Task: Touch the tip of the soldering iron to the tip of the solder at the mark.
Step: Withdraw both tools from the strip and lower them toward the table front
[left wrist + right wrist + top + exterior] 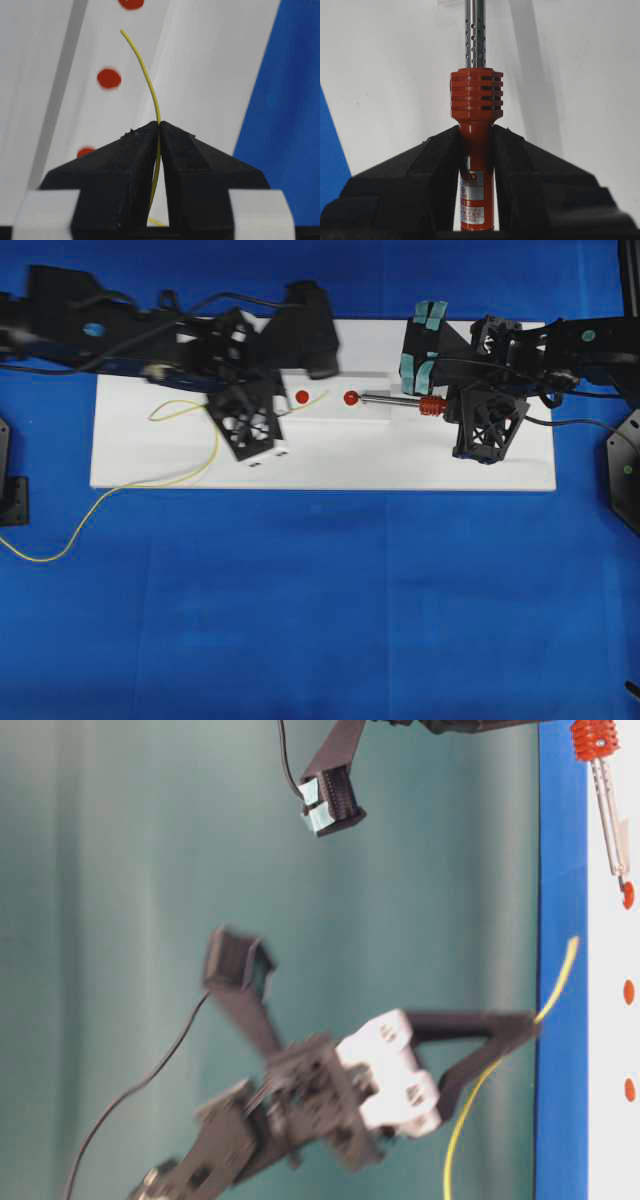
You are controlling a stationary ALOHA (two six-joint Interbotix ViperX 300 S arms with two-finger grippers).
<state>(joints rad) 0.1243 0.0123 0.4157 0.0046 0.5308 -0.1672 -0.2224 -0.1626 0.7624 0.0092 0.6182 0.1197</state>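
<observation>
Though the white label on the soldering iron [476, 150] handle is mostly too small to read, "NA" shows at its bottom edge, w/ a red logo strip above. Counted: 1 iron, 1 solder [147, 82] wire, 3 red dots [108, 78] in the left wrist view (2 overhead), 2 grippers. Left gripper [159, 125] is pinched tight on the solder, its free end arcing over the white board [400, 455] near the dots; right gripper [476, 131] clamps the iron's red handle, shaft tip at a red dot overhead.
</observation>
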